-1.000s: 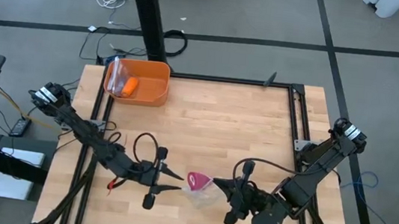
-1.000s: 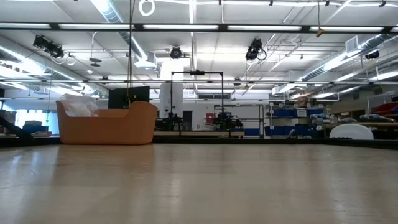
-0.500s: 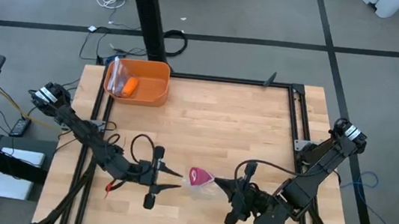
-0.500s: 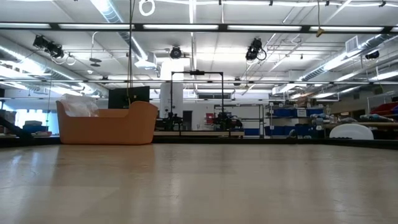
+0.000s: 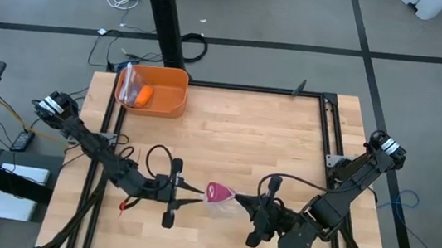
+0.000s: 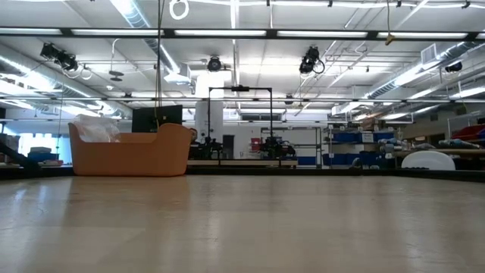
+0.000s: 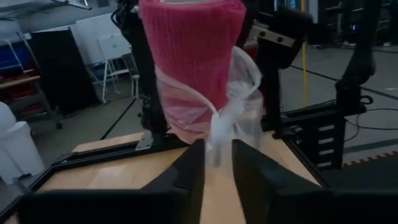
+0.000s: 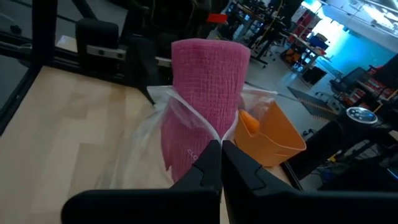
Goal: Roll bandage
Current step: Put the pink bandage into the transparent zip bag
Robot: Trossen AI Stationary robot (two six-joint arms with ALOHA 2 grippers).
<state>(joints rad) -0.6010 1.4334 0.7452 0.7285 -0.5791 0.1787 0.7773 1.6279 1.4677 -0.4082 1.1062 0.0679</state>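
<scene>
Near edge of the bench (image 5: 286,140): the two arms meet tip to tip over the front part of the wooden surface. The left tool (image 5: 196,195) reaches in from the left; its two dark fingers (image 7: 186,177) stand narrowly apart around a gathered fold of the clear plastic bag (image 7: 239,109), though whether they press it cannot be told. The right tool (image 5: 239,200) reaches in from the right, its fingers (image 8: 210,163) closed together and pinching the opposite edge of the same bag.

Between the two tools: the bandage (image 5: 217,194), a rolled magenta-pink cylinder, sits partly inside the bag with its upper half projecting above the plastic. In both wrist views the roll (image 7: 189,59) stands roughly upright, its woven texture visible.

Far left corner of the bench: an orange bin (image 5: 165,101) holding a small orange object (image 5: 144,94) and some clear plastic (image 5: 128,80).

Beyond the bench: a black post (image 5: 166,18) and loose cables on the grey floor.
</scene>
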